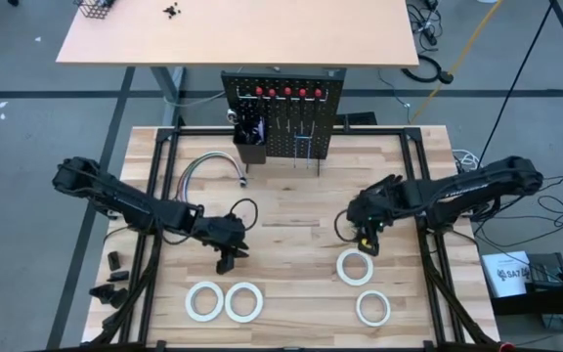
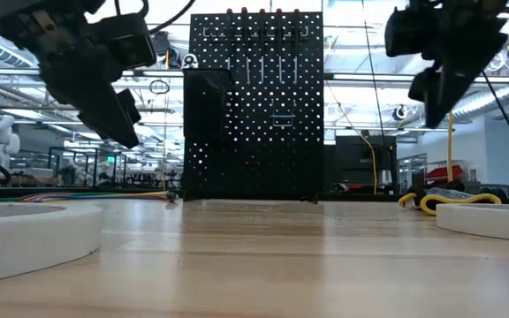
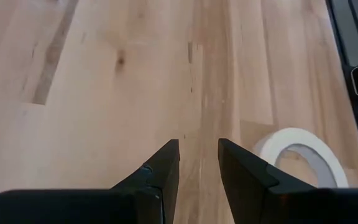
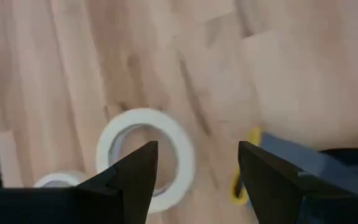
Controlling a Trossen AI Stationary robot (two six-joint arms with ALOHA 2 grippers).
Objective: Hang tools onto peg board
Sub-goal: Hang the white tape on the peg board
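The black peg board stands upright at the table's far edge, with red-handled screwdrivers hanging along its top. White tape rolls lie flat on the wood: two at the near left and two at the near right. My left gripper hovers open above the table just beyond the left pair; one roll shows past its fingers. My right gripper hovers open just beyond the right pair, and its wrist view shows a roll ahead between the fingers.
A curved many-coloured cable bundle lies left of the board's small black bin. A black-and-yellow flat object lies on the wood close under my right gripper. Bare wood stretches between the arms and the board.
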